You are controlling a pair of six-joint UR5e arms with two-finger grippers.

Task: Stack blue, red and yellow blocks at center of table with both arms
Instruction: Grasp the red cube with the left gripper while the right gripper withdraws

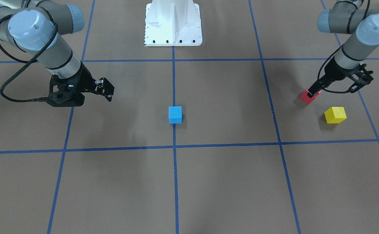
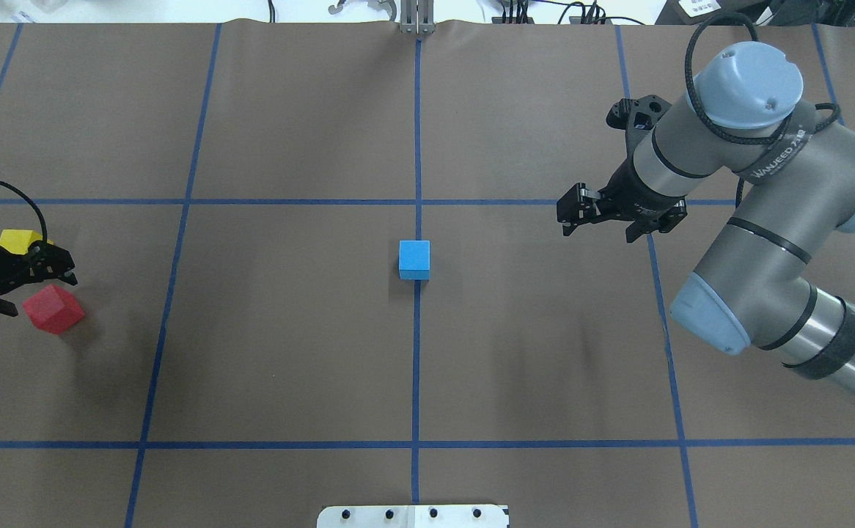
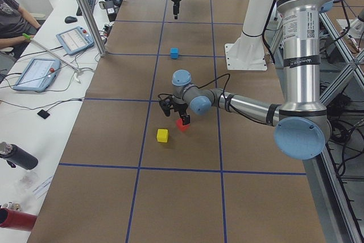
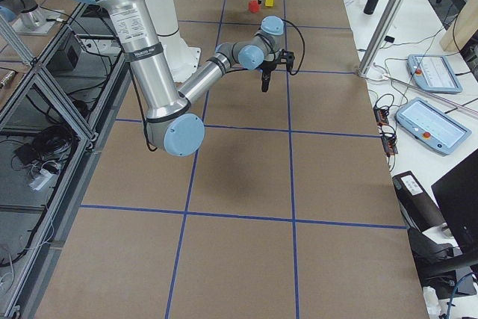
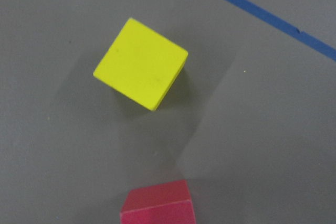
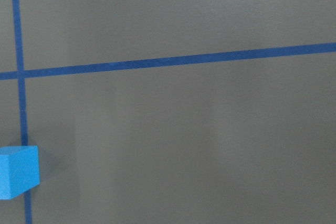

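Surface: a table under brown paper, ruled into squares by blue tape; my white base stands at its edge.
Room: across the table from me runs a white desk with two tablets and a seated person.
Centre: the blue block sits flat on the middle tape line, well apart from both my pincers.
Left end: the red block and the yellow block lie near each other, not touching.
Left wrist view alone: the yellow block is mid-frame and the red block is cut by the lower edge, with bare paper between them.
Right wrist view alone: the blue block is in the lower-left corner, on the tape below a crossing.
Front view alone: one finger overlaps the red block; I cannot tell whether it touches.
Left arm: my forearm slants down to my left pincer, which is spread and holds nothing, low beside the red block, with the yellow block just beyond.
Right arm: my elbow is bent and my right pincer is spread and empty, hanging over bare paper between the blue block and my right end.
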